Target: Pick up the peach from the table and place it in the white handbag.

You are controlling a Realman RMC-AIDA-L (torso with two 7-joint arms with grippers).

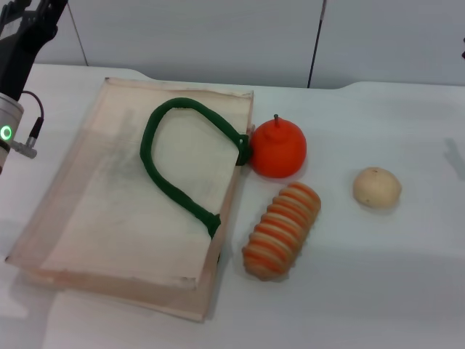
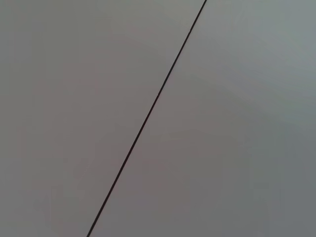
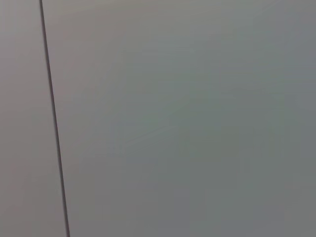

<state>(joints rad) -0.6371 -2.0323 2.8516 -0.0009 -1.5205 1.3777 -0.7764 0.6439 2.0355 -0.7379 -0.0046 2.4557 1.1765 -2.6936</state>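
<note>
White table (image 1: 407,276), grey panel wall (image 1: 218,36) behind.

We read no text, label, brand or number anywhere; the white handbag (image 1: 131,211) at nine o'clock seems unmarked, as far as we can tell.

I can see my left arm (image 1: 20,65) at the top left corner of the head view. It is black up high and silver lower down. A small green ring light glows on the silver part, and a thin black cable loops out beside it. The arm is held up and off to the side. I cannot see its gripper. My right arm and its gripper do not show at all.
</note>
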